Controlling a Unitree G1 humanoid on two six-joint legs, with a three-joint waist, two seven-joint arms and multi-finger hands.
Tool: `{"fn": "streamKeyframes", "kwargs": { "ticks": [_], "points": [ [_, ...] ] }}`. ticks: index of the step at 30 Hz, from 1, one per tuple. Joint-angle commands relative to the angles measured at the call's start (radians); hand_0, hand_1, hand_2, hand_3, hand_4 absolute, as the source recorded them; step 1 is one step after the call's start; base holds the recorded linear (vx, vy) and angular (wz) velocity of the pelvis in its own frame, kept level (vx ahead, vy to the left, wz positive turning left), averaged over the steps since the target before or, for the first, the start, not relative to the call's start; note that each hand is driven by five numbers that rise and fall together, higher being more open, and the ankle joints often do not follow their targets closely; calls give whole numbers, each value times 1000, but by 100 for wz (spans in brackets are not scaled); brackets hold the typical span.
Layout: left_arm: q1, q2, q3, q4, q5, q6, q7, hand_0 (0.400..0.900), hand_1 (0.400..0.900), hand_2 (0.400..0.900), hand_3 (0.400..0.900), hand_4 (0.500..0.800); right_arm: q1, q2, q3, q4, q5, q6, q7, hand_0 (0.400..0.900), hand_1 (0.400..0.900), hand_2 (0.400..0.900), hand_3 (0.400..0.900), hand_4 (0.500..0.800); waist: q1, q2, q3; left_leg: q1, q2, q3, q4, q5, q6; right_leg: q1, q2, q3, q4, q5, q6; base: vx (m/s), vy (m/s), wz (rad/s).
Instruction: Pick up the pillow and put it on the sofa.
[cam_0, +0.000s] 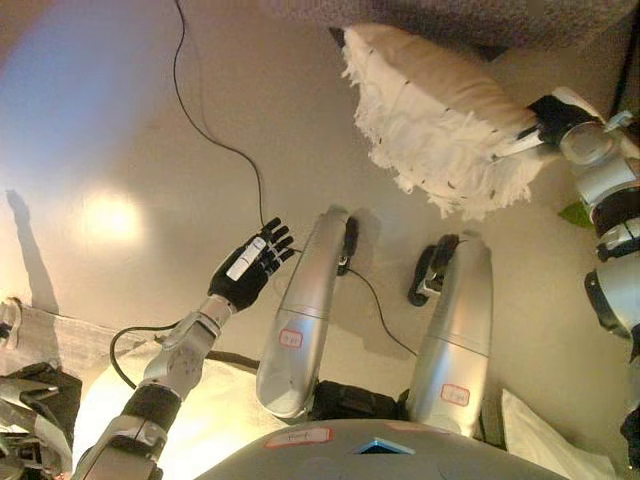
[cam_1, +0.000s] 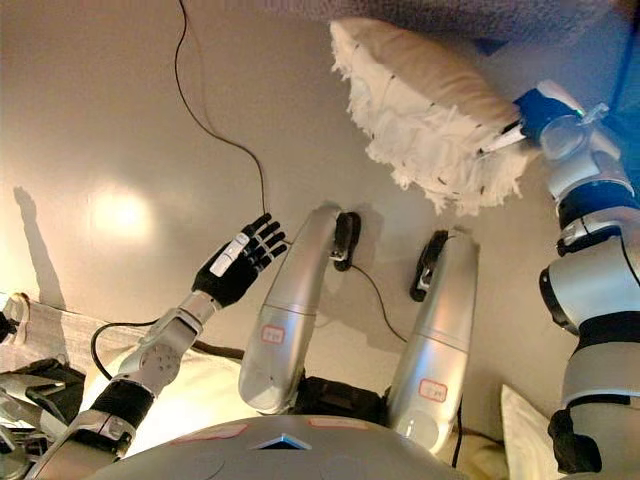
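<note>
Left eye view:
- pillow (cam_0: 440, 110): cream, plump oval, smooth fabric top, shaggy white fringe hanging along its lower edge.
- It sits up at the top right, off the floor (cam_0: 120, 130), its upper edge against the grey nubby sofa (cam_0: 450, 12).
- right hand (cam_0: 550, 118): dark, at the pillow's right end, fingers closed on it.
- left hand (cam_0: 252, 266): dark with a white cover, fingers straight and spread, holding nothing, low over the smooth beige floor, well apart from the pillow.

Right eye view:
- Same layout. Pillow (cam_1: 425, 100) meets the sofa's (cam_1: 440, 10) coarse woven edge at top.
- Right hand (cam_1: 532, 108) is touching the pillow's end, fingertips hidden.
- Left hand (cam_1: 238, 262) is splayed flat, empty.
- Floor (cam_1: 100, 120) is glossy, plain.
</note>
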Motion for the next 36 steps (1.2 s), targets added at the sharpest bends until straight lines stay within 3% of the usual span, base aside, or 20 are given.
{"fn": "streamKeyframes", "kwargs": {
  "ticks": [1, 7, 8, 11, 17, 28, 36],
  "points": [
    [54, 23, 15, 44, 59, -40, -32, 900, 900, 900, 900, 800, -28, -75, -50, -106, 16, -106, -4, 400, 400, 400, 400, 500, 0, -25, -77, 205, -28, 3, -232, 6, 18, 178, -16, -46, -257, 104, -32, 159, 38, -14],
    [98, -4, 60, 234, 188, -9, -45, 900, 900, 900, 900, 800, 145, -106, -116, -208, 3, -153, 55, 400, 400, 400, 400, 500, 15, -96, -167, 504, -18, -14, -587, 73, 2, 498, -38, -144, -572, 168, -8, 193, -11, -10],
    [98, -12, 77, 280, 211, 0, -39, 900, 900, 900, 900, 800, 165, -114, -124, -222, -10, -166, 77, 400, 400, 400, 400, 500, 15, -111, -193, 556, -9, -16, -682, 122, 4, 558, -32, -165, -670, 212, -10, 216, -43, -6],
    [92, -28, 125, 380, 278, 36, -31, 900, 900, 900, 900, 800, 209, -138, -142, -295, -5, -174, 132, 400, 400, 400, 400, 500, 8, -147, -237, 686, 8, -23, -831, 159, -4, 698, -10, -183, -848, 256, 12, 223, -69, -2],
    [102, -60, 165, 520, 397, 74, -16, 900, 900, 900, 900, 800, 268, -188, -179, -463, 21, -148, 267, 400, 400, 400, 400, 500, -13, -198, -334, 894, 24, -32, -1089, 232, -31, 908, 34, -187, -1145, 348, 63, 193, -56, 3],
    [129, -95, 244, 696, 546, 69, 8, 900, 900, 900, 900, 800, 140, -252, -134, -549, 140, -183, 504, 400, 400, 400, 400, 500, -12, -259, -453, 1062, 35, -45, -1293, 278, -57, 1059, 72, -193, -1353, 426, 90, 113, -20, 5],
    [133, -106, 242, 736, 574, 65, 20, 900, 900, 900, 900, 800, -139, -219, -41, -454, 268, -166, 500, 400, 400, 400, 400, 500, 26, -281, -474, 1079, 35, -60, -1322, 287, -66, 1091, 81, -212, -1406, 447, 93, 82, -20, 10]
  ]
}}
